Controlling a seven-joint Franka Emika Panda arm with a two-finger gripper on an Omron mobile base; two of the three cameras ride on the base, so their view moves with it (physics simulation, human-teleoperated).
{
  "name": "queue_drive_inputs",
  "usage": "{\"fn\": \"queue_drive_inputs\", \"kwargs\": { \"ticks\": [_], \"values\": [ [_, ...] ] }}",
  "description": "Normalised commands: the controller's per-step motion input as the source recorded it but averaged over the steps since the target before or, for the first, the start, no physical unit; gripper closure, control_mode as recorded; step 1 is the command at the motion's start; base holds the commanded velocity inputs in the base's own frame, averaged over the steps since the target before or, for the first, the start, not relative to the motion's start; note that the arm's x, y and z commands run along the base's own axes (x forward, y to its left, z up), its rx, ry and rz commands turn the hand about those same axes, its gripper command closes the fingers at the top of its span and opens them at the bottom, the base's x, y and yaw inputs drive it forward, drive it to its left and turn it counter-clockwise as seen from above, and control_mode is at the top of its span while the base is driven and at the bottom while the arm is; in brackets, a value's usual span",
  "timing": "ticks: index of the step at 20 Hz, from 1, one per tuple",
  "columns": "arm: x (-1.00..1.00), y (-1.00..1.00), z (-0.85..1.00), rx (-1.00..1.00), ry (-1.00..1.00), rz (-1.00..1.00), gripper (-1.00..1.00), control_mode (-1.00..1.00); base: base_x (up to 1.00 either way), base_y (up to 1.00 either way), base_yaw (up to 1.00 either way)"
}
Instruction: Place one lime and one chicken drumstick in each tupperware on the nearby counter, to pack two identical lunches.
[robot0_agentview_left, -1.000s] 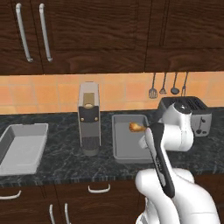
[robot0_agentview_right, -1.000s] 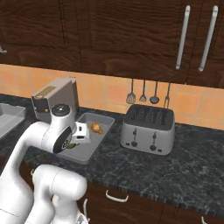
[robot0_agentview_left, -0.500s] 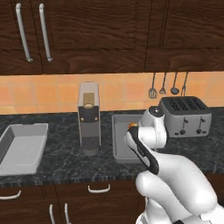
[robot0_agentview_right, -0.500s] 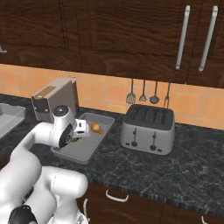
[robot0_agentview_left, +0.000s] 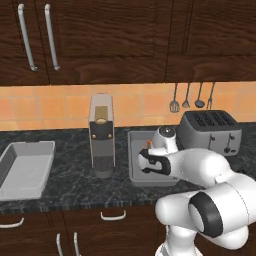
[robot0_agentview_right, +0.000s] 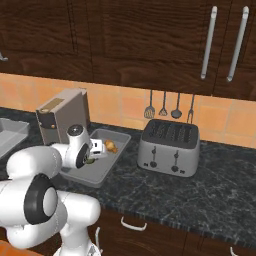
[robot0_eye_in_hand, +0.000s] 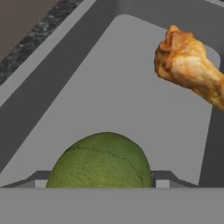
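One lime (robot0_eye_in_hand: 101, 161), round, dull green with a fine crack line across its skin, sits at six o'clock in the hand view, right against the end effector (robot0_agentview_right: 90, 158), whose finger tips show on both sides of the fruit. At two o'clock from the lime lies the chicken drumstick (robot0_eye_in_hand: 190, 70), knobbly and golden-brown, plump at its near end and tapering toward the edge. Both rest in a smooth grey tupperware (robot0_agentview_left: 136, 159) with upright walls and rounded corners, which stands on the dark marbled desk (robot0_agentview_left: 70, 187). In the left base view, a tall grey coffee machine (robot0_agentview_left: 101, 134) stands at nine o'clock from this tupperware, just beside it, and a second grey tupperware (robot0_agentview_left: 26, 166) lies well apart, farther toward nine o'clock. A boxy silver toaster (robot0_agentview_right: 170, 147) with four slots stands at three o'clock. Behind it, dark utensils (robot0_agentview_right: 163, 106) hang on the orange tiled wall, under dark wood cabinets (robot0_agentview_right: 150, 40) with curved silver handles. The white arm's bulky forearm blocks much of the tupperware's interior in both base views.
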Motion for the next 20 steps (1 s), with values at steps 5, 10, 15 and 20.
{"fn": "queue_drive_inputs", "kwargs": {
  "ticks": [5, 10, 15, 20],
  "values": [
    [0.0, 0.0, 0.0, 0.0, 0.0, 0.0, -1.0, -1.0, 0.0, 0.0, 0.0],
    [0.0, 0.0, 0.04, 0.0, 0.0, 0.0, -1.0, -1.0, 0.0, 0.0, 0.0],
    [-0.65, 0.0, 0.62, 0.0, -0.06, 0.0, -1.0, -1.0, 0.0, 0.0, 0.0],
    [-1.0, -0.22, 0.72, 0.0, -0.25, 0.0, -1.0, -1.0, 0.0, 0.0, 0.0]
  ]
}}
